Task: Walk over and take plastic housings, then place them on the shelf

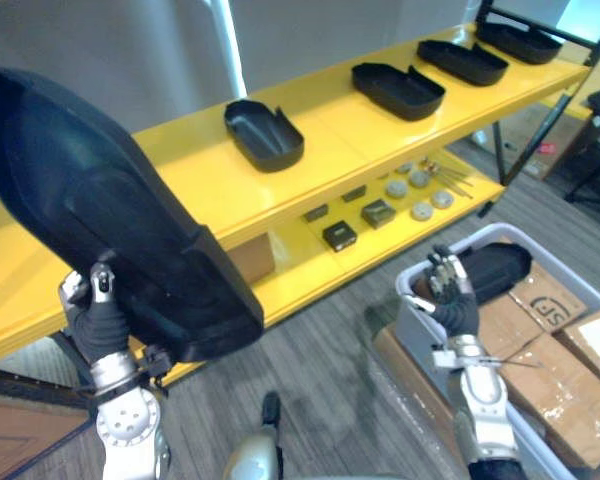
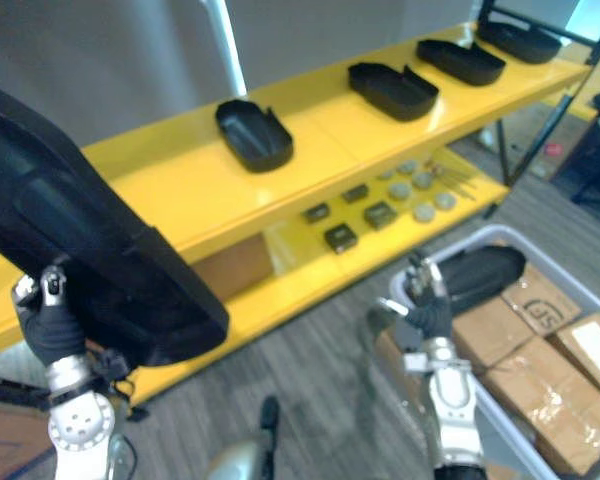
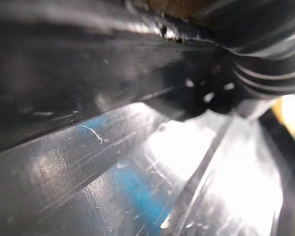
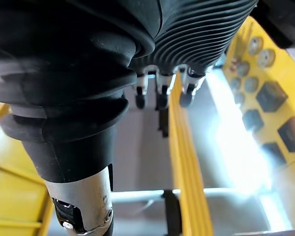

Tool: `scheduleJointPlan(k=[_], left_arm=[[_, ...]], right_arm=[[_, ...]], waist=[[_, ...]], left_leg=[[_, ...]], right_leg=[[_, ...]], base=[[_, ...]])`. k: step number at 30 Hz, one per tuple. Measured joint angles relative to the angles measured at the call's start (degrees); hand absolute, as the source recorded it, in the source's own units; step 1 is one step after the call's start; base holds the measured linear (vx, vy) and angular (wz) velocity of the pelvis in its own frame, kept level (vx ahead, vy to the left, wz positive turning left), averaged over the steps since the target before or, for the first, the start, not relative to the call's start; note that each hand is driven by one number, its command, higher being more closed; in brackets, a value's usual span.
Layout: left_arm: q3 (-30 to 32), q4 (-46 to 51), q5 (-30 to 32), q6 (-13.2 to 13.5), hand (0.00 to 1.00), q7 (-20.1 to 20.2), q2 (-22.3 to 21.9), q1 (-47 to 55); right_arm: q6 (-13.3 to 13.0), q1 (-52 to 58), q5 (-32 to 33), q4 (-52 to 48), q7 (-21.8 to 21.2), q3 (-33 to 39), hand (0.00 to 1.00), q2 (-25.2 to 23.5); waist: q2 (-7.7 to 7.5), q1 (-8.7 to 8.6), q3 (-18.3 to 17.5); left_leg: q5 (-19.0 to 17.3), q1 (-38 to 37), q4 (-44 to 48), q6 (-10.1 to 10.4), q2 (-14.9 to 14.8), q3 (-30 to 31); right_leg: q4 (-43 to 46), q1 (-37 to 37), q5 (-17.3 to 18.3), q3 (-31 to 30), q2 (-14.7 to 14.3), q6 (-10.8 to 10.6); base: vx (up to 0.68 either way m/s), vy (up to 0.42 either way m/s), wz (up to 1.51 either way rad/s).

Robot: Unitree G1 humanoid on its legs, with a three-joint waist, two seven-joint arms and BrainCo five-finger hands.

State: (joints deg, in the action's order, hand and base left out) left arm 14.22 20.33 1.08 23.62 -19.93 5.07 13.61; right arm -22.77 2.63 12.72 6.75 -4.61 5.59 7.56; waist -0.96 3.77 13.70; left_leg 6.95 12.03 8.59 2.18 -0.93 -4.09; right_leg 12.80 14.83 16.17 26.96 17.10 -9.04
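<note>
The left hand (image 1: pixel 102 318) grips a housing (image 1: pixel 100 210) from below, holding it tilted, long axis crosswise to the shelf (image 1: pixel 185 180). The shelf's bare near end lies just beyond it. The right hand (image 1: pixel 450 300), relaxed and empty by the bin (image 1: pixel 414 328), is farther off.

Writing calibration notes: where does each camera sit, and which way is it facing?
Left eye view: on the head, looking down at the yellow shelf; left hand grips a black housing, right hand is open above the grey bin.
Right eye view: beside it on the head; shares that whole scene.
Left wrist view: left wrist, close against the housing; ribbed cover shows.
Right wrist view: right wrist, along straight fingers toward the shelf.
</note>
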Motion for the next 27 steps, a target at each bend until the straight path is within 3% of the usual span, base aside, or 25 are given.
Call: scheduleJointPlan(k=[1,2,3,4,5,6,7,9,11,14,15,17,18,19,20,21,24,25,27], left_arm=[[0.91,0.46,0.0,0.06,1.0,0.03,0.14,-0.34],[1.27,0.95,0.0,0.08,1.0,0.07,0.19,-0.42],[1.72,1.5,0.01,0.32,1.0,0.1,0.0,-0.33],[1.9,1.36,0.11,0.31,1.0,0.16,0.22,-0.7],[2.05,1.38,1.54,0.26,1.0,0.01,0.57,-1.42],[2.05,1.41,1.95,0.25,1.0,-0.01,1.52,-1.99],[2.27,1.41,2.13,0.18,1.0,-0.06,2.71,-2.65],[2.64,1.36,1.81,-0.24,1.0,-0.15,4.28,-4.49],[2.56,1.28,1.52,-0.32,1.0,-0.27,4.83,-6.08],[1.9,-0.13,1.29,-0.91,1.0,-1.36,6.05,-8.87],[1.18,-1.34,1.13,-1.38,1.0,-1.9,6.01,-9.61],[0.34,-2.78,1.13,-2.34,1.0,-2.57,5.7,-9.39],[0.17,-3.05,1.17,-2.93,1.0,-3.11,5.66,-8.32],[0.41,-2.67,1.22,-2.93,1.0,-4.09,5.78,-6.99],[0.65,-2.58,1.34,-2.88,1.0,-4.26,5.4,-6.53],[0.2,-2.4,1.58,-3.36,1.0,-4.17,2.69,-5.19],[0.26,-2.2,1.35,-3.27,1.0,-3.94,0.29,-2.11],[0.17,-2.17,1.33,-3.26,1.0,-3.47,-0.33,-2.21],[0.04,-1.82,1.32,-3.33,1.0,-2.39,-1.16,-2.76]], right_arm=[[-0.57,-0.06,0.0,-0.08,0.38,0.23,0.0,-0.81],[-1.01,-0.06,0.01,-0.12,0.68,0.29,0.0,-1.05],[-1.22,0.14,0.01,-0.62,0.98,0.32,0.0,-0.9],[-1.26,0.3,0.02,-0.72,1.02,0.27,0.0,-1.02],[-1.3,0.57,-0.01,-0.8,1.01,0.17,0.0,-1.02],[-1.59,0.42,-0.03,-0.86,1.0,0.12,0.0,-1.06],[-2.37,0.22,-0.09,-0.87,0.98,0.09,0.0,-1.28],[-4.03,-0.4,-0.2,-1.88,0.98,-0.13,0.0,-1.6],[-4.56,-0.46,-1.42,-4.02,1.03,-0.16,0.0,-1.6],[-5.01,-0.69,-4.1,-7.27,1.35,-0.24,0.0,-1.18],[-5.24,-0.66,-6.03,-8.5,3.21,-0.45,0.0,-0.92],[-6.12,-0.78,-8.28,-9.79,5.61,-0.94,0.0,-0.73],[-6.57,-1.06,-9.97,-10.76,7.41,-1.56,0.0,-0.64],[-7.44,-2.29,-11.92,-11.36,9.44,-2.33,0.0,-0.55],[-7.71,-3.05,-13.14,-11.51,10.64,-2.38,0.0,-0.31],[-7.85,-4.07,-14.72,-11.61,13.4,-2.2,0.0,1.8],[-7.85,-5.58,-14.42,-12.2,15.65,-1.61,0.0,5.14],[-7.85,-5.47,-12.82,-12.31,15.91,-0.36,0.0,5.32],[-7.66,-4.67,-11.24,-13.12,16.24,2.93,0.0,5.22]], waist=[[-1.75,-0.19,0.31],[-2.47,0.06,0.51],[-1.49,0.07,0.48],[-1.31,-0.41,0.54],[-1.42,-1.08,0.49],[-1.52,-1.02,0.47],[-1.62,-0.96,0.45],[-1.41,-1.38,0.46],[-0.84,-1.59,0.61],[-0.54,-2.71,-0.13],[-0.07,-3.23,-0.42],[-0.66,-3.22,-0.98],[-0.73,-2.92,-1.7],[-2.72,-2.37,-3.05],[-3.03,-2.19,-3.45],[-0.42,-2.01,-4.48],[3.15,-1.38,-6.12],[3.63,-1.66,-6.42],[3.81,-2.3,-6.72]], left_leg=[[-1.65,0.67,1.85,-1.12,1.11,-0.94],[-3.34,1.94,6.1,-2.89,1.52,-1.79],[-8.7,2.83,11.07,-2.52,1.66,-2.38],[-9.8,3.09,12.3,-2.37,1.98,-2.08],[-10.42,2.29,11.73,-2.88,2.62,-1.15],[-10.65,1.26,10.54,-3.21,2.57,-0.97],[-10.79,-0.03,8.95,-3.53,2.57,-0.21],[-10.58,-4.08,5.65,-4.82,2.67,1.19],[-10.67,-6.52,3.92,-4.65,2.68,2.36],[-11.35,-7.09,2.99,-3.54,2.68,6.51],[-11.58,-7.18,2.97,-3.06,2.69,8.5],[-11.77,-8.64,2.94,-1.97,2.7,10.9],[-12.2,-8.93,2.99,-1.17,2.7,11.71],[-13.11,-8.8,3.35,0.26,3.25,12.39],[-13.7,-8.38,3.75,1.06,3.51,13.06],[-14.73,-6.68,5.08,2.47,0.96,12.66],[-14.46,-7.77,3.17,3.55,-3.8,9.41],[-13.75,-8.69,1.75,4.41,-4.93,6.72],[-12.58,-9.19,0.72,3.68,-5.78,2.15]], right_leg=[[0.16,0.0,1.16,0.09,1.58,2.49],[0.51,0.07,1.44,0.03,2.46,3.17],[4.28,0.12,-0.4,-0.55,2.5,4.4],[8.11,-0.92,-1.44,-1.32,3.31,5.02],[16.08,-4.92,-5.14,-4.01,4.89,7.48],[21.05,-7.78,-9.26,-6.18,5.54,8.51],[25.01,-9.88,-10.25,-8.61,5.7,7.47],[27.6,-12.9,-4.22,-11.3,2.87,5.27],[23.9,-14.16,-2.18,-11.88,0.32,5.33],[15.22,-17.82,-1.74,-19.18,-4.81,5.21],[13.23,-19.1,-2.04,-23.33,-6.38,4.7],[10.72,-19.68,-2.92,-25.64,-6.71,3.4],[6.6,-19.3,-4.8,-25.25,-6.56,2.82],[0.67,-18.57,-11.63,-24.84,-6.25,3.42],[-0.96,-18.06,-12.2,-24.35,-5.96,0.54],[-4.38,-16.01,-13.44,-21.37,-7.84,1.7],[-9.52,-12.48,-15.0,-18.68,-11.36,3.15],[-9.54,-11.25,-15.0,-17.1,-11.7,3.15],[-9.94,-9.49,-14.92,-14.31,-11.43,3.21]], base=[[0.05,0.121,0.2],[0.11,0.166,0.08],[0.09,0.09,0.14],[0.17,0.178,0.37],[0.14,0.169,0.41],[0.23,0.222,0.27],[0.22,0.132,0.16],[0.26,0.12,0.21],[0.21,0.082,0.27],[0.22,-0.022,0.73],[0.21,-0.129,0.91],[0.22,-0.197,0.83],[0.21,-0.292,0.6],[0.21,-0.326,0.53],[0.21,-0.356,0.56],[0.19,-0.32,0.48],[0.18,-0.262,0.29],[0.16,-0.201,0.46],[0.08,-0.063,0.56]])
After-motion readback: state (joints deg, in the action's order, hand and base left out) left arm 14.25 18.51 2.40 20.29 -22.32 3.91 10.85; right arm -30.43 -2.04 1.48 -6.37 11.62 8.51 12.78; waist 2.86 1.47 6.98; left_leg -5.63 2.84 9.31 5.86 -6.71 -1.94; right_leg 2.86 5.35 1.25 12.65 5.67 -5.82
